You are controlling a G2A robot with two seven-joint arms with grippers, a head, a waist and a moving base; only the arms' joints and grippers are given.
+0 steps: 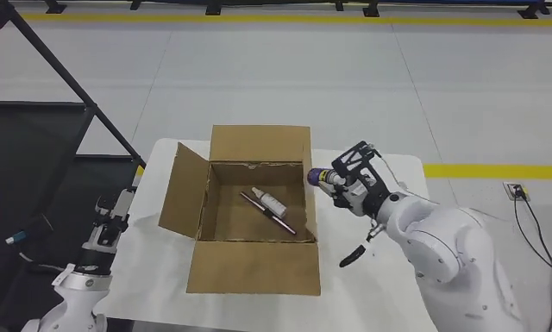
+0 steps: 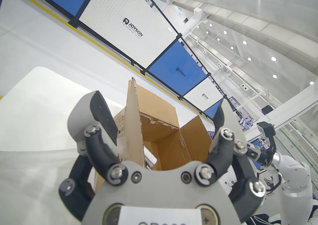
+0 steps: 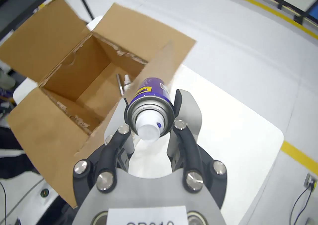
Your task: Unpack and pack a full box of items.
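From above, an open cardboard box (image 1: 253, 267) sits on the white table (image 1: 155, 280) with a small white bottle (image 1: 269, 201) and a dark pen (image 1: 268, 213) inside. The right claw (image 1: 326, 180) holds a purple spray can (image 1: 316, 176) at the box's right wall.

The left wrist view shows the left claw (image 2: 161, 106) spread apart, facing the box.

In the right wrist view, the right claw is clamped on the can.

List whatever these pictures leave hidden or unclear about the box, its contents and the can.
- The can: right wrist view, far end turned away from the camera.
- The thin dark stick: top view, too small to identify.
- The white bottle: right wrist view, mostly hidden behind the blurred box flap.
- The box floor: left wrist view, blocked by an upright flap and the left gripper.
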